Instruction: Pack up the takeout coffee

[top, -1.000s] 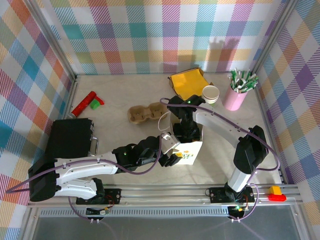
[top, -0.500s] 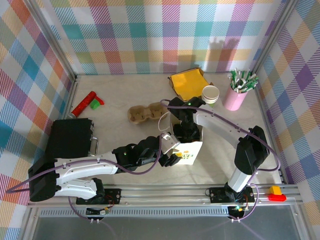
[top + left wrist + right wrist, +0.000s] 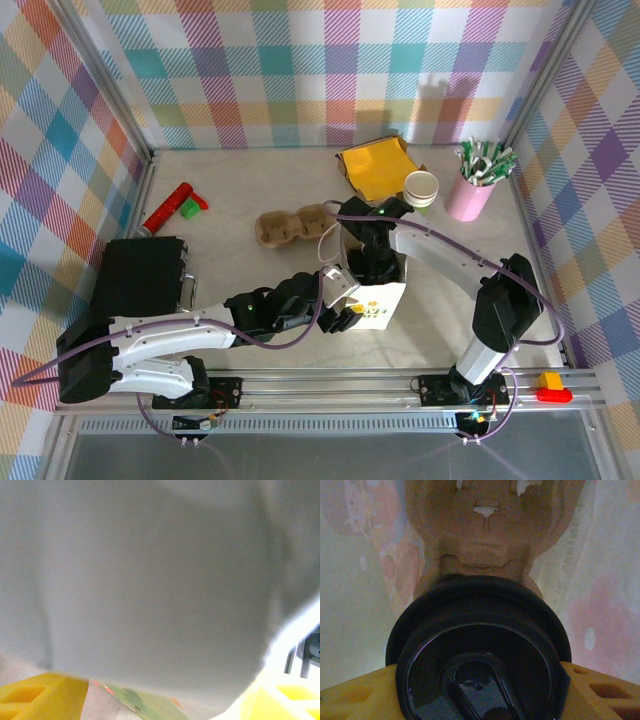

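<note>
- Currently my right wrist feed has the takeout coffee (image 3: pixel 480 647) dead centre. It shows as a glossy black round lid, and the cup beneath it is hidden.
- It sits down inside the white paper bag with green and yellow print (image 3: pixel 380 306).
- My right gripper (image 3: pixel 372 266) is dipped into the bag's open top. Its yellow fingers (image 3: pixel 350 697) are snug against both sides of the lid, holding the coffee.
- Beyond the lid I see a brown moulded shape (image 3: pixel 482 525), with print glowing through the bag's paper.
- My left gripper (image 3: pixel 345 306) is at the bag's left edge. Its fingers stand apart with blurred white paper close to the lens, and I cannot tell whether they press it.
- The bag stands on a pale beige tabletop (image 3: pixel 230 170), towards the front.
- Further back lie a brown pulp cup carrier (image 3: pixel 290 226) and a flat yellow paper envelope (image 3: pixel 375 168).
- Beside the envelope are an open white-and-green paper cup (image 3: pixel 422 187) and a pink cup of green-white sticks (image 3: pixel 472 190).
- On the left are a red cylinder with a green piece (image 3: pixel 170 208) and a black case (image 3: pixel 140 277).
- Pastel plaid cloth walls (image 3: pixel 320 70) close three sides, and an aluminium rail (image 3: pixel 330 382) runs along the near edge.
</note>
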Tool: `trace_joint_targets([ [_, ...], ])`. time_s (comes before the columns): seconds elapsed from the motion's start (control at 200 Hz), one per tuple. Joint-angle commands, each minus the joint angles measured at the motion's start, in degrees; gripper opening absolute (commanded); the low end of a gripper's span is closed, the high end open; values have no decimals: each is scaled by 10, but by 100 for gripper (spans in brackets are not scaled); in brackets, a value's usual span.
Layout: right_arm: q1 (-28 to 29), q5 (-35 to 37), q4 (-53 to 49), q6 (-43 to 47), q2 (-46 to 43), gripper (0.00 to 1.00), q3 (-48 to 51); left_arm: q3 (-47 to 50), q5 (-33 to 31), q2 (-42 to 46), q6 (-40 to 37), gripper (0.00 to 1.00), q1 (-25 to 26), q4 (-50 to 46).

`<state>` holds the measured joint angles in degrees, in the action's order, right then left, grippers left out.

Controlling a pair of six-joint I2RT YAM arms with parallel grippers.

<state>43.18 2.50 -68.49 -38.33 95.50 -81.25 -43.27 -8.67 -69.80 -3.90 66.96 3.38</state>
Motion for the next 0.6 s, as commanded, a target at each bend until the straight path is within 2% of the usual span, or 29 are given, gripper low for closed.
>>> trace_joint_targets([
  [0.0, 0, -1, 15, -3, 18, 44, 28, 6, -8, 11, 1, 75, -5, 16],
  [0.595, 0, -20, 26, -3, 52, 45, 43, 9, -8, 14, 2, 75, -5, 16],
])
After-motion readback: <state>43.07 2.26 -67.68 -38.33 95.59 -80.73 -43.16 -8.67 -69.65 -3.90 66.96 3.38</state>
